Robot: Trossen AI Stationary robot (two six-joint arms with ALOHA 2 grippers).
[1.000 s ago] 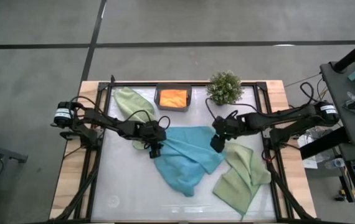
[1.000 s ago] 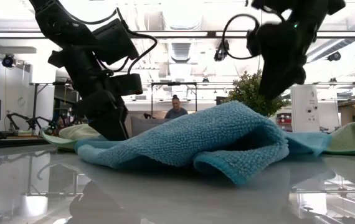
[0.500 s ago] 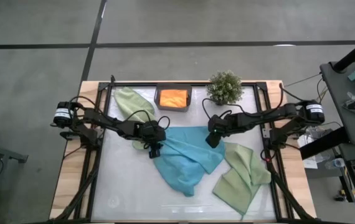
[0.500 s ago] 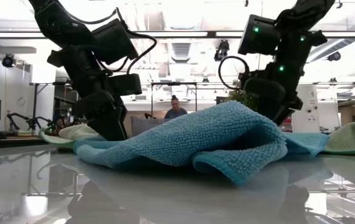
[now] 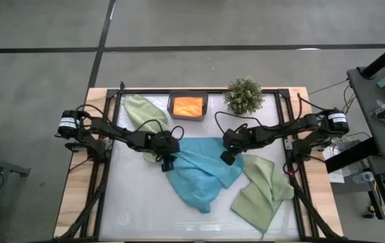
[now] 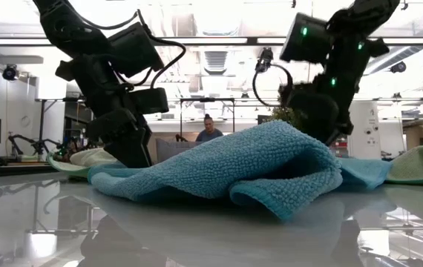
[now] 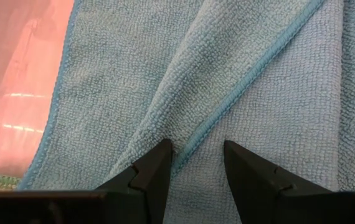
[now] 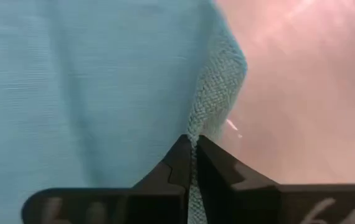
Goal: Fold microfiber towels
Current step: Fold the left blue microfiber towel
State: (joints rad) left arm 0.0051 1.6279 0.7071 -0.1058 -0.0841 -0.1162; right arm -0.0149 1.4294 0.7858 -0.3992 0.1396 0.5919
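Observation:
A teal-blue microfiber towel (image 5: 202,174) lies crumpled on the middle of the white table, bulging up in the low view (image 6: 271,167). My left gripper (image 5: 166,162) stands open on its far left part, with a hemmed fold (image 7: 196,140) between the fingers. My right gripper (image 5: 226,156) is shut on its far right edge. One sage green towel (image 5: 140,111) lies at the far left. Another green towel (image 5: 261,192) lies at the near right. An orange towel (image 5: 188,106) sits in the dark tray. My left gripper comes from above, its two fingertips (image 7: 159,158) down on the teal towel, one on each side of a hemmed fold. A gap shows between them; whether they pinch the fold I cannot tell. My right gripper pinches the teal towel's hemmed edge (image 8: 210,93) near the far right corner between its two shut fingers, slanting down from the table's right. The towel lies slack on the table.
A small potted plant (image 5: 244,94) stands at the far edge beside the dark tray (image 5: 171,108). The metal frame rails (image 5: 287,135) run along the table's sides. A person (image 6: 210,130) sits in the room beyond the table.
My right gripper has moved toward the table's left and come down from above the green towel's far end to the teal towel's far right edge. The towels lie as before.

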